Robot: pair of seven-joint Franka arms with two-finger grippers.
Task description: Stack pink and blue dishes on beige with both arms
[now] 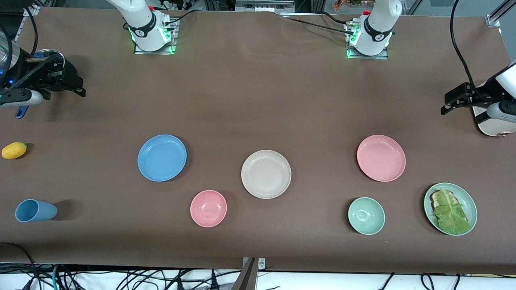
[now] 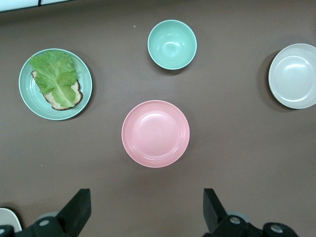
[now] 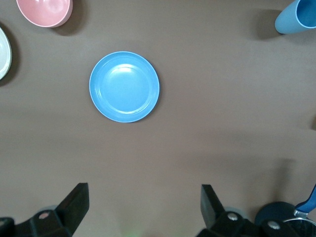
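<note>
Apart, left gripper (image 2: 143,210) and right gripper (image 3: 143,210) gape.

Robotics laboratory test bench. Indicators: two arm bases (image 1: 152,30) bolted to a table (image 1: 258,100) with a brown cover, loose cables (image 1: 121,278) along its edge, aluminium framing (image 1: 498,14) at one corner.

Nothing readable anywhere on my table (image 1: 258,100) — plates, bowls and cup are all plain, no labels or numbers. There's a small mark on each of my bases — too tiny to make out.
</note>
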